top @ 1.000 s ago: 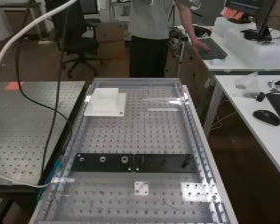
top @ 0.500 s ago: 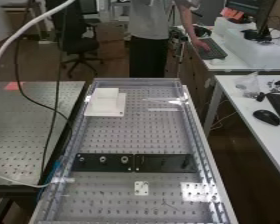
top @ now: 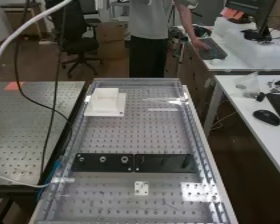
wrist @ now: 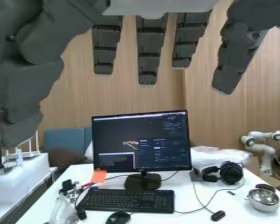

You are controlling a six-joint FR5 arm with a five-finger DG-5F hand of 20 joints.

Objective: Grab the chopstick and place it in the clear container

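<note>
Where the chopstick is, I cannot tell; at the far right of the perforated bench (top: pixel 140 132) there are thin pale streaks, and whether they belong to the chopstick, the clear container or plain glare is unclear. To their left, at the bench's far left, a white block (top: pixel 106 94) stands on a square white plate (top: pixel 117 111).

Nearer, two dark plates lie side by side across the bench. The left plate (top: pixel 114 167) carries round metal fittings in a row; the right plate (top: pixel 160 163) has a small dark piece (top: pixel 186 161) near its right end. Nearer again is a little white bracket (top: pixel 141 188) with holes in it.

Left of this bench is another perforated table (top: pixel 27 130), with black cables (top: pixel 55 95) hanging over its right side. On the right is a white desk (top: pixel 246 122) with a dark mouse (top: pixel 266 117) on it.

The hand (wrist: pixel 149 50) is released in the wrist view — fingers straight, nothing in their grasp. Beyond them a monitor (wrist: pixel 142 142) stands on a desk behind a black keyboard (wrist: pixel 127 200), with black headphones (wrist: pixel 230 172) beside it and a shiny metal pot (wrist: pixel 264 199) near the headphones. A white robot arm (wrist: pixel 260 147) is farther back.
</note>
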